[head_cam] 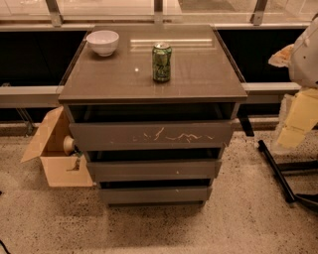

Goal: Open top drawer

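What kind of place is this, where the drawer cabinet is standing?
Probably an office or lab space, not a home: a speckled hard floor, window frames behind the cabinet, an open cardboard box on the floor. The gripper hangs at the right edge, apart from the top drawer.

No text, brand or number can be read anywhere. The green can (161, 62) on the cabinet top (203, 74) carries a printed pattern, but no word on it can be made out. The pale marks on the front of the top drawer (114, 136) are scratches, not letters. The cardboard box (54, 161) on the floor (248, 223) to the left shows no legible print. The gripper (297, 121) hangs at the right edge of the view, beside the cabinet and apart from it, and bears no readable marking.
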Available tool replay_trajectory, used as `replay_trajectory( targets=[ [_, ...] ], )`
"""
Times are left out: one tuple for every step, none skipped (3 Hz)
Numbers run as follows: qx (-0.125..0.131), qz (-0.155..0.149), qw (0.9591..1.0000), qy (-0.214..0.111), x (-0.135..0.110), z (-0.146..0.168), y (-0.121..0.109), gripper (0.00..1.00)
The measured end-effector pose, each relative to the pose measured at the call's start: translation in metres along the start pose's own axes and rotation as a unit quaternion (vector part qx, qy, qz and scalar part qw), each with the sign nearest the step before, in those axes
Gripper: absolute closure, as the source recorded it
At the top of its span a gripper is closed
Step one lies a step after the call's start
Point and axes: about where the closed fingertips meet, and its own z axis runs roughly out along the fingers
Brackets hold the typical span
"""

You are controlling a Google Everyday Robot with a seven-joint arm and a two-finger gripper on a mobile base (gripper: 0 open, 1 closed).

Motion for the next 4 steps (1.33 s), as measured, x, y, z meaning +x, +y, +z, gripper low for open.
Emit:
replay_trajectory(
  targets=[
    [-0.011,-0.045,0.9981,-0.041,-0.003,0.042,0.003,0.00],
    [-0.042,-0.073,0.9922,-0.092,-0.007,0.093,0.005,0.00],
    [-0.080,-0.086,0.9840,-0.134,-0.009,0.142,0.014,0.00],
    [-0.106,-0.094,0.9754,-0.169,-0.013,0.180,0.027,0.00]
  ],
)
